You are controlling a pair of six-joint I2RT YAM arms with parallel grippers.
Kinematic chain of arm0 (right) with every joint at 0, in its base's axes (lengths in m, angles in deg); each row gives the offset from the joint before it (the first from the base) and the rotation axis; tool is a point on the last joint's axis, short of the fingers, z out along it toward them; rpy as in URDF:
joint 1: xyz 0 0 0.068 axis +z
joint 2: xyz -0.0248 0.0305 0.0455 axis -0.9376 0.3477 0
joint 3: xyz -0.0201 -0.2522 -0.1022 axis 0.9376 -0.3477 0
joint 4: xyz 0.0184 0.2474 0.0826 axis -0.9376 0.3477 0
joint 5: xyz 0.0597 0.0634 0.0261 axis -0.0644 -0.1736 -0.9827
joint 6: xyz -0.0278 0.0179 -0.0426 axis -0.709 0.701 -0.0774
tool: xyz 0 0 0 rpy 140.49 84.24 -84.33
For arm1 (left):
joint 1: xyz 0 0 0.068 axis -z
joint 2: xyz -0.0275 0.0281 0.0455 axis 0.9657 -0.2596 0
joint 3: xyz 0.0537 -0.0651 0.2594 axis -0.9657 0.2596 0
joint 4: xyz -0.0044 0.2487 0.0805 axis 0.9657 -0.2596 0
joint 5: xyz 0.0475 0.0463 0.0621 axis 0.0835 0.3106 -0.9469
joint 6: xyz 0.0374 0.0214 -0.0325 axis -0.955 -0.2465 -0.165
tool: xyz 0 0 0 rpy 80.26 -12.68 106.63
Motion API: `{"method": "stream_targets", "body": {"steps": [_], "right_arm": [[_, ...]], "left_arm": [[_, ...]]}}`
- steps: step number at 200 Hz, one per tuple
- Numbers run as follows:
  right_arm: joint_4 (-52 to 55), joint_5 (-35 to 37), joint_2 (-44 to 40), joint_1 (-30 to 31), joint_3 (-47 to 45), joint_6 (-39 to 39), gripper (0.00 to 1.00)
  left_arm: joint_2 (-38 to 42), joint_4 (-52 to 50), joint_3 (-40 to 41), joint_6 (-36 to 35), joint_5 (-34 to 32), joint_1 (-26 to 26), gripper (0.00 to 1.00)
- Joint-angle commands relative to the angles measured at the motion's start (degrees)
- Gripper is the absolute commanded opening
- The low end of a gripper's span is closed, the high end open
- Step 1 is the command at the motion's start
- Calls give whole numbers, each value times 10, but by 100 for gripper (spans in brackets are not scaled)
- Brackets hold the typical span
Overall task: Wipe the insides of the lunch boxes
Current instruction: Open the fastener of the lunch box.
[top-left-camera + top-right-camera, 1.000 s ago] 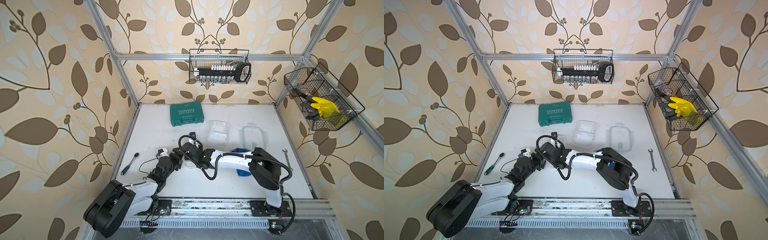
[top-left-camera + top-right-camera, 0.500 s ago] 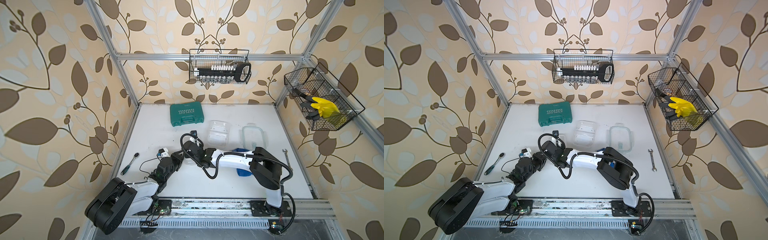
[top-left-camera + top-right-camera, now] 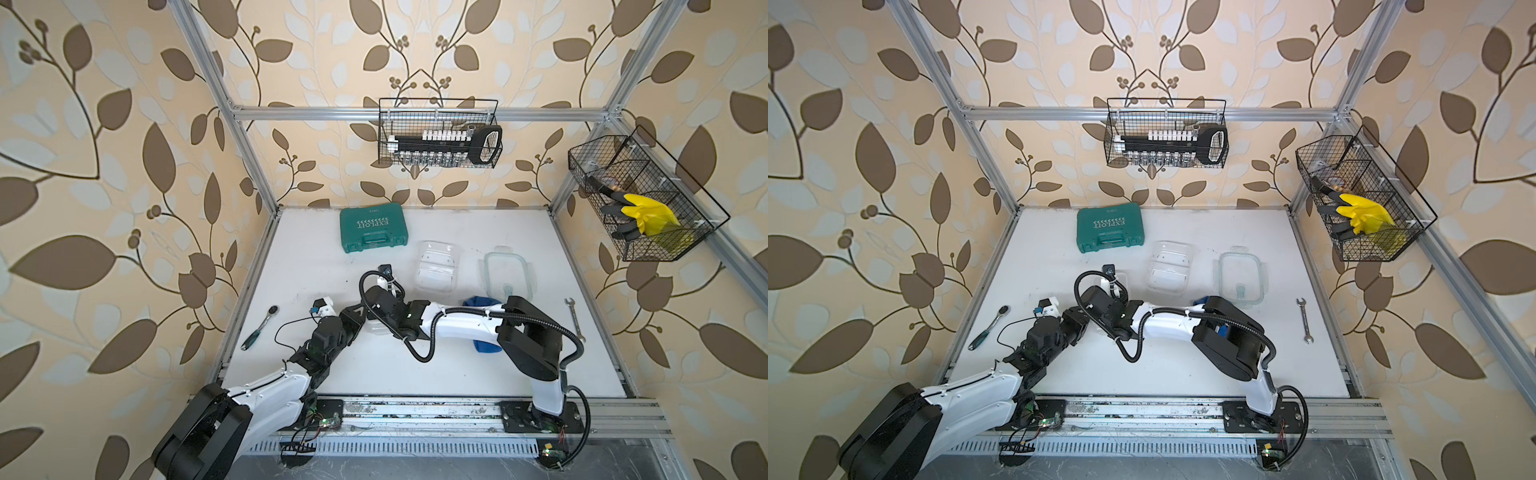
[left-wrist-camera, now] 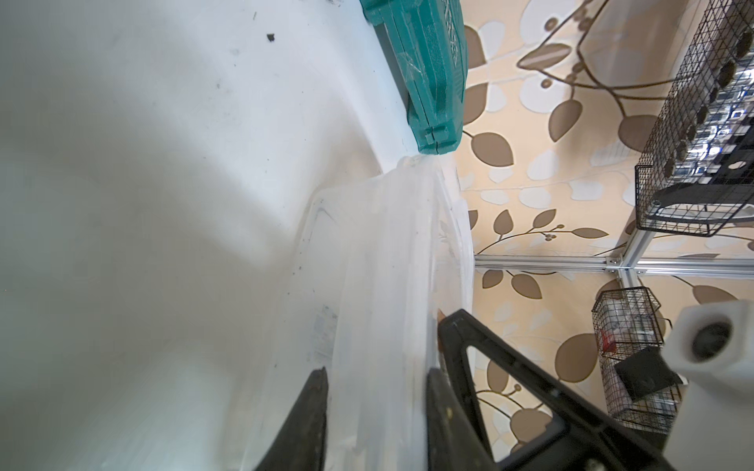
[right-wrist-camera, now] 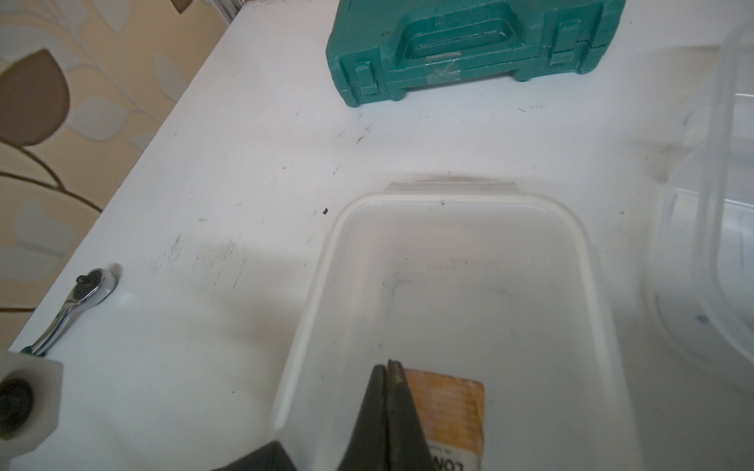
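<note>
Lunch box (image 5: 449, 285), clear and open with an orange label (image 5: 446, 412) at its bottom, sits lower middle of the right wrist view on the tabletop (image 5: 245, 183). Left claw (image 4: 379, 367) pinches its wall; right claw (image 5: 387, 367) hangs closed over it.

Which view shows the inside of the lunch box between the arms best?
The right wrist view: the lunch box lies open below, floor in sight. The left wrist view shows one wall, edge-on. In both top views the arms hide most of it.
</note>
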Motion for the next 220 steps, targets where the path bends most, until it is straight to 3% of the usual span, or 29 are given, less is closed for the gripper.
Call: {"method": "stream_targets", "body": {"steps": [1, 96, 220], "right_arm": [[193, -73, 84, 6, -62, -1, 0], [197, -82, 102, 8, -68, -16, 0], [218, -109, 131, 0, -45, -58, 0]], "left_arm": [[21, -16, -37, -48, -10, 2, 18], [25, -137, -85, -153, 6, 2, 11], [29, -305, -117, -214, -14, 1, 1]]}}
